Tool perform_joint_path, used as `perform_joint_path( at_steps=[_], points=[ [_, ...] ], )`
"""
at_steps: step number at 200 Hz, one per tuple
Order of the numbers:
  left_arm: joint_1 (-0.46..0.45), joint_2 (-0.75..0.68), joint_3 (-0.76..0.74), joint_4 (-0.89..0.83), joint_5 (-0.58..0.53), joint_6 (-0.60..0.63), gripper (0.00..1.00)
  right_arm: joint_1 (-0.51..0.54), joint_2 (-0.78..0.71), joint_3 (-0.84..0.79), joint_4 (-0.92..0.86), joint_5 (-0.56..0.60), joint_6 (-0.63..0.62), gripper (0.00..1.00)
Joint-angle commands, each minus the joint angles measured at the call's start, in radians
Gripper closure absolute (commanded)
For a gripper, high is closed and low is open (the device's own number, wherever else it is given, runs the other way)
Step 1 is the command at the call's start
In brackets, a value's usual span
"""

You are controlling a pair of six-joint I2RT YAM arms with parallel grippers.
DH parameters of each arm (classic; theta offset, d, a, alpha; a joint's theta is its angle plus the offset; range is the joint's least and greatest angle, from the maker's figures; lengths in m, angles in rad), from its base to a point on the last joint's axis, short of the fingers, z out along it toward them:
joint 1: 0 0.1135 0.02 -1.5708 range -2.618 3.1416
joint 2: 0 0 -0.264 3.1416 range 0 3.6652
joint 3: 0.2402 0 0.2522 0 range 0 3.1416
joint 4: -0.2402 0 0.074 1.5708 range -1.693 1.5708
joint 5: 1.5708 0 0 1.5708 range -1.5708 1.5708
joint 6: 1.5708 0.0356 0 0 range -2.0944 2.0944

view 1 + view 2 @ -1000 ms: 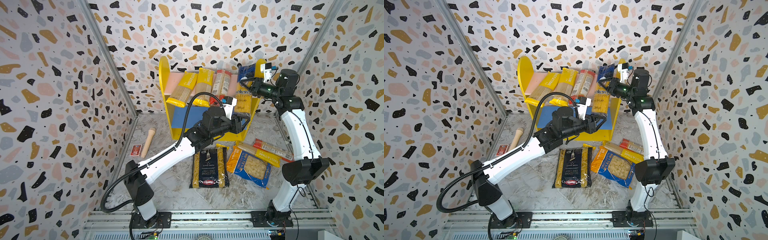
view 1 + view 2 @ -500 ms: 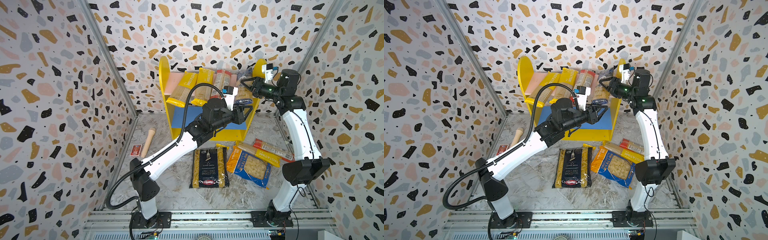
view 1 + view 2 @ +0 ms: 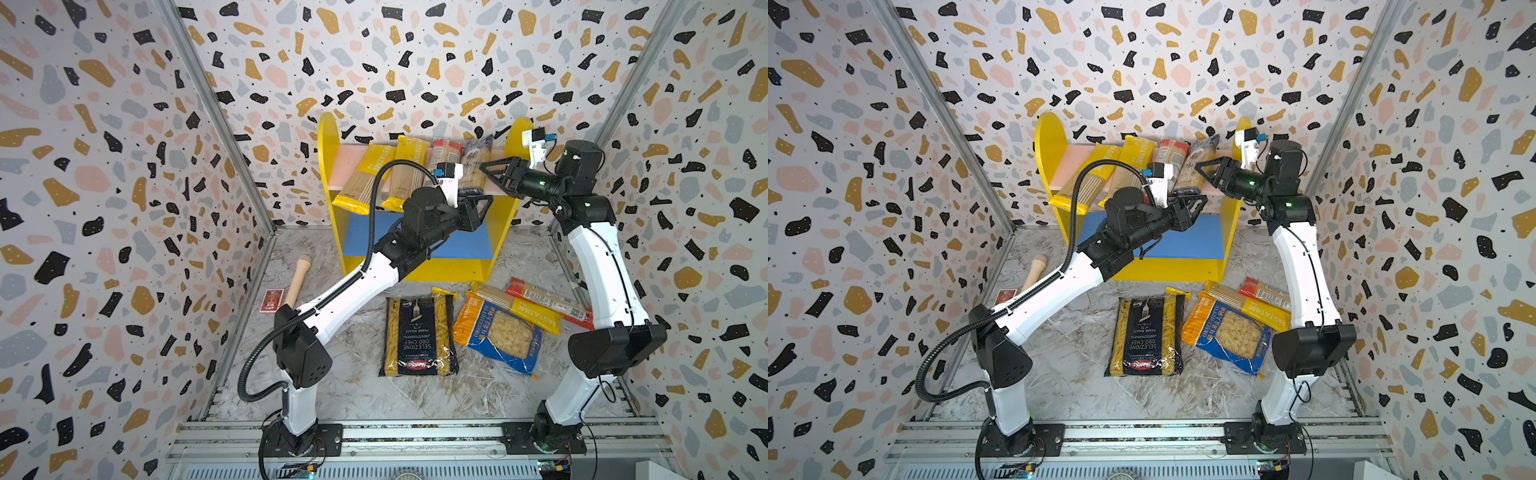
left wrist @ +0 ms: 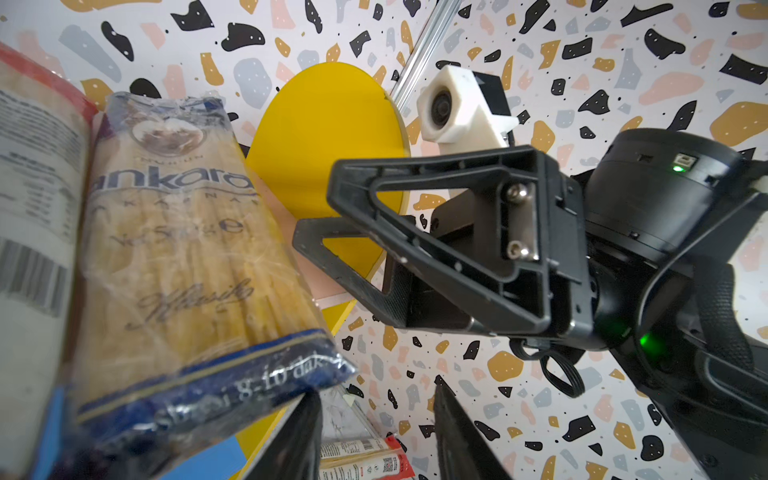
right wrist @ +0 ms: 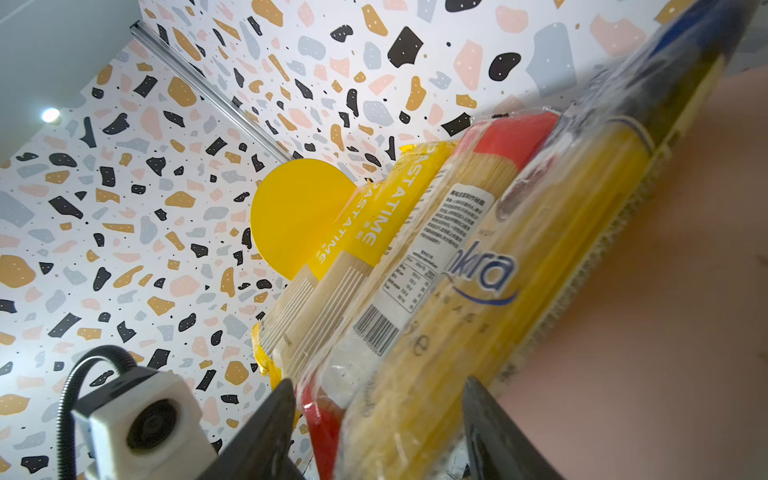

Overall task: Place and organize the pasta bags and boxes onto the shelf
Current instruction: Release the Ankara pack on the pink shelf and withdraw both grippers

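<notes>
Spaghetti pack is lying rightmost on the shelf, upper tier, overhanging (slippery wrap, probably). Left gripper and right gripper are hovering part-open, empty. Left should be pushing the low end squarely inward.

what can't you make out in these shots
- blue lower board: middle hidden by left arm, both top views
- floor red-ended pack: end behind right arm, top view
- ankara pack: small print blurred, left wrist view
- small red box: print too small, top views
</notes>
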Motion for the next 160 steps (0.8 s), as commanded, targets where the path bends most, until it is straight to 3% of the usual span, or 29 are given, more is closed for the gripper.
perform_joint_path(
  at_steps=[1,74,97,121,160],
  points=[
    [0.006,-0.003,0.031,0.099,0.035,-0.023,0.55,-0.007,-0.066,-0.015,0.003,-0.005,-0.032,0.36],
    [-0.002,-0.094,-0.095,0.111,0.091,-0.054,0.54,-0.016,-0.179,-0.054,-0.126,0.146,-0.173,0.34],
    [-0.015,-0.218,-0.198,0.066,0.066,0.001,0.38,-0.010,-0.302,-0.165,-0.114,0.226,-0.223,0.25],
    [-0.034,-0.383,-0.351,0.039,0.007,0.045,0.18,-0.010,-0.406,-0.273,-0.113,0.286,-0.253,0.22],
    [-0.034,-0.699,-0.652,-0.091,-0.190,0.071,0.06,0.028,-0.521,-0.459,-0.141,0.334,-0.273,0.22]
  ],
)
